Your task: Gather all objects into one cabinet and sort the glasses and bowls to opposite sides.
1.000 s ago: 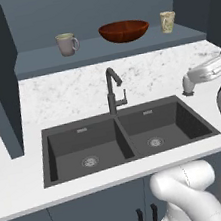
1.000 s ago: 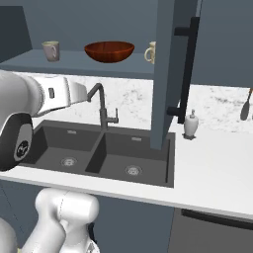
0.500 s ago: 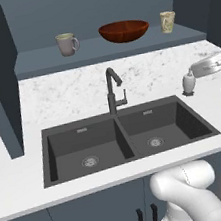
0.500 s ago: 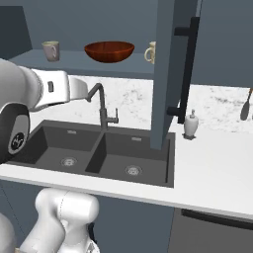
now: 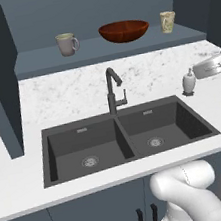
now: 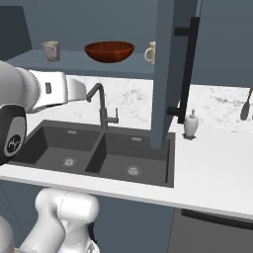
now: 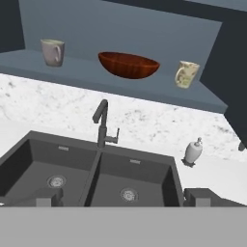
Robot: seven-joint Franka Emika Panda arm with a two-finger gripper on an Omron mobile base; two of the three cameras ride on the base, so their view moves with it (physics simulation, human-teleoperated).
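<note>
The two cups, a grey mug (image 5: 66, 43) and a speckled cup (image 5: 168, 21), sit on opposite sides of the red-brown bowl (image 5: 124, 31) on the cabinet (image 5: 103, 50) floor, so sorting isn't finished, and the gripper (image 7: 120, 197) hangs wide open, holding nothing.

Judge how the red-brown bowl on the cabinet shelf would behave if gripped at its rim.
The bowl looks glossy, so fingers may slip. It is wide and shallow, so a rim grip would probably tilt it. It appears rigid, likely wooden, so unlikely to break.
</note>
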